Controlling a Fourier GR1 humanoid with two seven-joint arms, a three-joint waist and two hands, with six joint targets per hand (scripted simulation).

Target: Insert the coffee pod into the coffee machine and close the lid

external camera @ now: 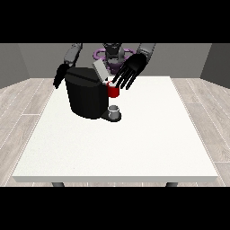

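A cup [114, 109], a small grey thing, sits on the machine's base at the foot of the black machine [85, 94], which stands on the table [134, 143] near its far edge, left of middle. Just above the cup the pod, a red thing at the machine [113, 91], shows, under the raised lid [99, 70]. The hand at the view's right [130, 72] hangs over it with fingers straight and spread, holding nothing, while the hand at the view's left [59, 76] hangs by the machine's far left side, and I cannot tell how its fingers lie.
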